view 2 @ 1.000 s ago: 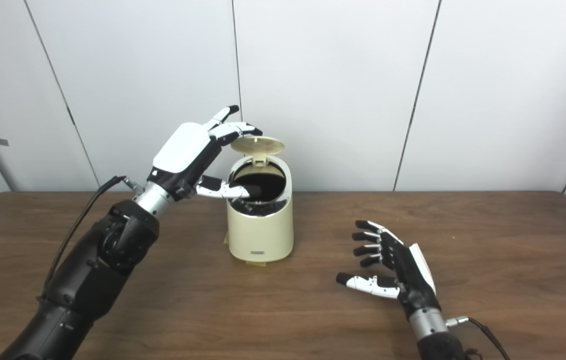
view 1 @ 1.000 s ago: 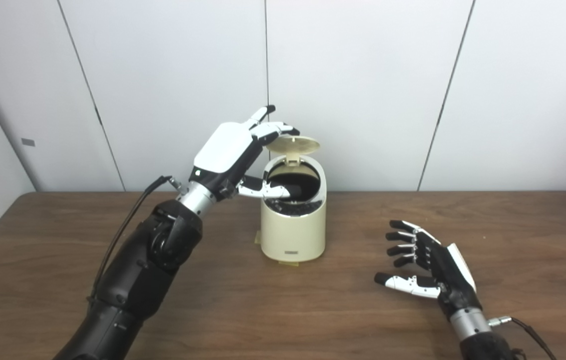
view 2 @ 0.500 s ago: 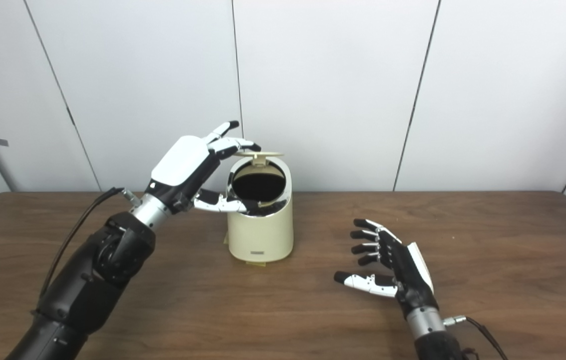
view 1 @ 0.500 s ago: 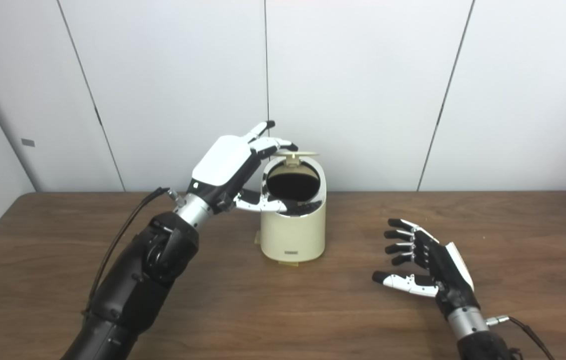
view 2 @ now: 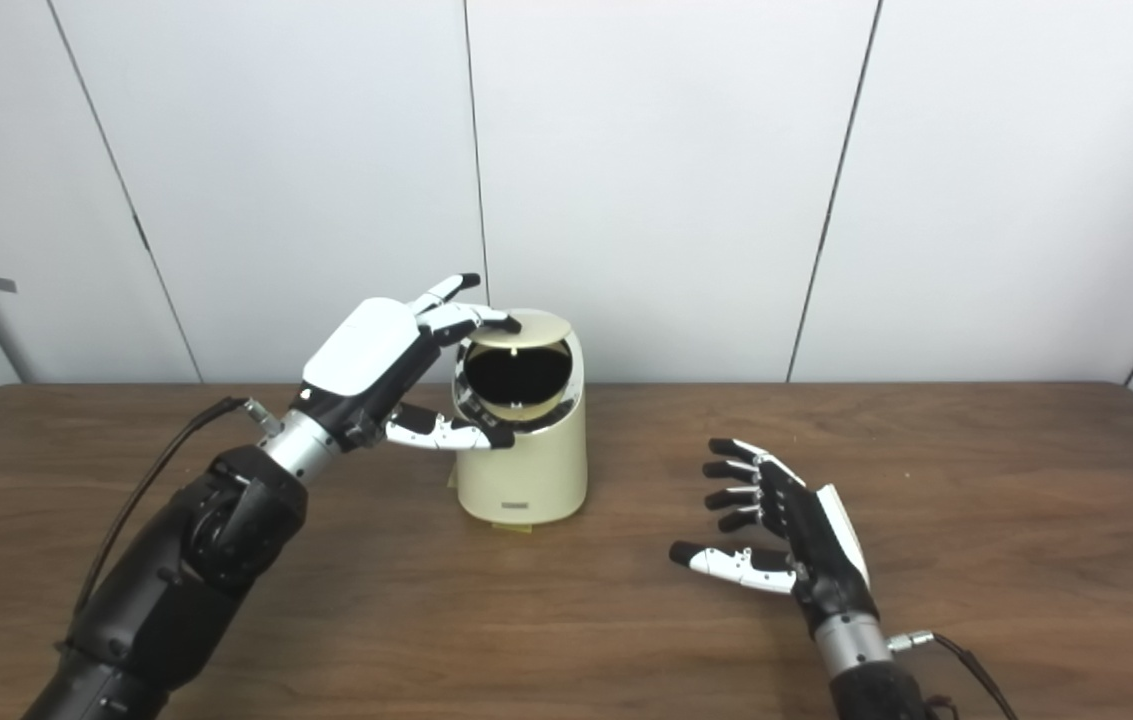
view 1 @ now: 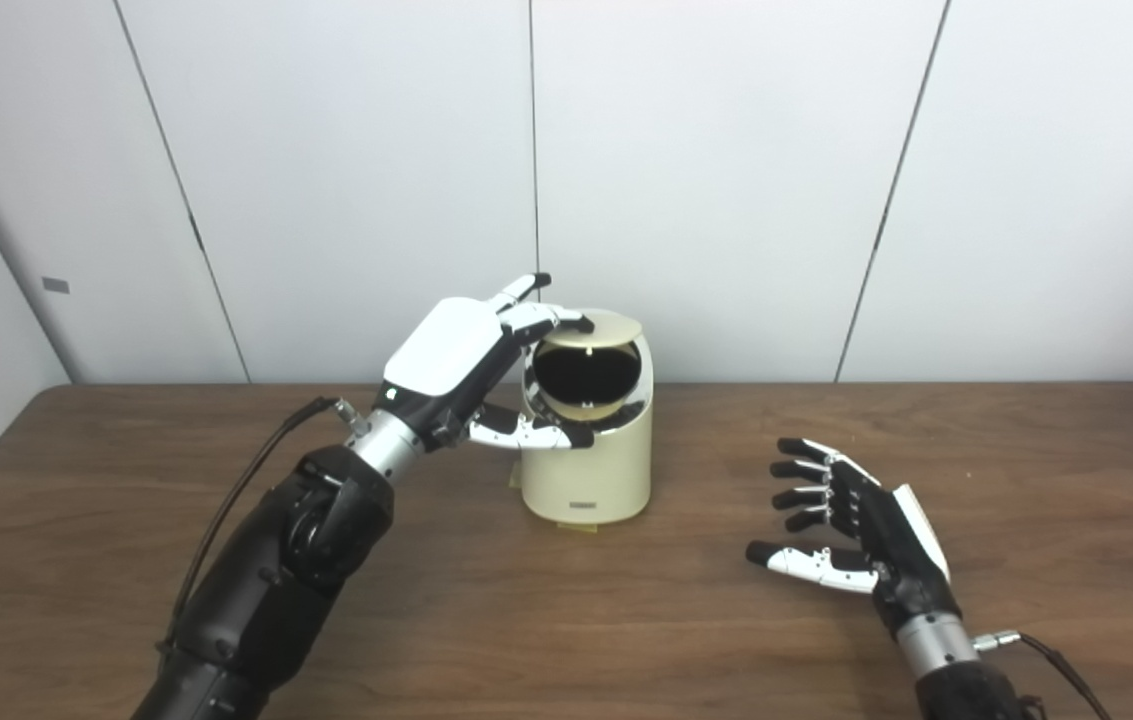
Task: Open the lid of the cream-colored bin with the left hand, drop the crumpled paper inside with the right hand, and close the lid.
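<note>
Lid (view 1: 598, 325), round and cream, tilts over glossy cylindrical bin (view 1: 588, 470) under left hand (view 1: 466, 350).

Inside of the cream-coloured round plastic bin (view 1: 586, 455) is just black, contents can't be made out; no crumpled paper visible anywhere. Round cream lid (view 1: 598, 325) sits partway down over the opening, hinge hidden behind it. Left hand (view 1: 456, 355): fingers (view 1: 558, 320) lie on lid's edge, but whether they grip it can't be told. Both arms cut off by bottom edge. Dark wood tabletop (view 2: 976, 480) runs out of frame left, right & bottom.
</note>
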{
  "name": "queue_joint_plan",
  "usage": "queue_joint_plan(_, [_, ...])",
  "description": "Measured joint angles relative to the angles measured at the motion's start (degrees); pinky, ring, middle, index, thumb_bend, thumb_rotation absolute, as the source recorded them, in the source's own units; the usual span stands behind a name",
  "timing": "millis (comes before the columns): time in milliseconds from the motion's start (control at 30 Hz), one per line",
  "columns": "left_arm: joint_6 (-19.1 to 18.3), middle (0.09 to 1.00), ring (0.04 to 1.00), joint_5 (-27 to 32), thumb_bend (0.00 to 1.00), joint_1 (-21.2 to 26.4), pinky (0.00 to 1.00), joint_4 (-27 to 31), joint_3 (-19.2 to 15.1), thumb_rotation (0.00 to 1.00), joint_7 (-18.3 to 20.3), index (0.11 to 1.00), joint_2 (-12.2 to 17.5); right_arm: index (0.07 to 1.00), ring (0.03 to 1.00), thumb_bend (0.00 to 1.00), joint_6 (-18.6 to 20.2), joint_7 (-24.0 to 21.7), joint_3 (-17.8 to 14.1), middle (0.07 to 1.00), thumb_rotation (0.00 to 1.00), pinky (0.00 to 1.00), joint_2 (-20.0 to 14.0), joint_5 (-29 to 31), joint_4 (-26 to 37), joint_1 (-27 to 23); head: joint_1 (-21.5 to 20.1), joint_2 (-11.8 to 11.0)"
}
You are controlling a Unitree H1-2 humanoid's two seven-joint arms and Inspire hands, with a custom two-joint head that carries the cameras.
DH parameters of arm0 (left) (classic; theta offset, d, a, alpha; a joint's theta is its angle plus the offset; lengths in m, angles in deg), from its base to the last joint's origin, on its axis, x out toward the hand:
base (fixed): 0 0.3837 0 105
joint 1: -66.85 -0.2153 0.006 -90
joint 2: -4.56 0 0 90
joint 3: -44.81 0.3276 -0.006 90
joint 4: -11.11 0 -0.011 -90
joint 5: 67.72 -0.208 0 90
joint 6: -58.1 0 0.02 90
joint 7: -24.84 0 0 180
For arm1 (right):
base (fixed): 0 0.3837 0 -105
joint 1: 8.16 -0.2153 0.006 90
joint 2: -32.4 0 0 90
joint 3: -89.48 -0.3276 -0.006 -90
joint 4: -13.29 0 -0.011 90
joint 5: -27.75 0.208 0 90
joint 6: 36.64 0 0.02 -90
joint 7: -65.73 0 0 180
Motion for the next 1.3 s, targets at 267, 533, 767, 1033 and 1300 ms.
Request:
queue_joint_plan(267, [1.9,0.809,0.962,-1.2,0.80,-0.5,0.80,-0.4,1.2,0.52,-0.9,0.817,0.3,0.780,0.631,0.77,0.2,0.0,0.1,0.725,0.18,0.52,0.0,0.0,0.2,0.1,0.0,0.3])
queue_joint_plan(533, [2.5,0.796,0.952,-2.6,0.81,-0.5,0.80,-0.6,2.0,0.50,-1.7,0.809,0.8,0.777,0.625,0.77,0.2,0.0,0.2,0.723,0.19,0.51,0.0,-0.4,0.2,0.1,0.0,0.6])
queue_joint_plan(767, [2.5,0.803,0.951,-2.6,0.81,-0.9,0.81,-0.4,2.1,0.49,-1.5,0.817,1.0,0.777,0.629,0.77,0.2,0.0,0.3,0.721,0.19,0.52,0.0,-0.7,0.2,0.1,0.0,1.0])
queue_joint_plan(1033, [2.3,0.803,0.950,-2.6,0.82,-1.0,0.80,-0.1,2.1,0.47,-1.2,0.811,1.1,0.780,0.630,0.77,0.2,0.0,0.3,0.729,0.19,0.52,0.0,-0.7,1.1,0.1,0.0,1.1])
queue_joint_plan(1300, [2.1,0.791,0.940,-2.6,0.82,-1.2,0.80,0.7,2.1,0.46,-0.7,0.799,1.2,0.779,0.629,0.77,0.4,0.0,0.3,0.724,0.18,0.52,0.0,-0.7,1.4,0.1,-0.1,1.9])
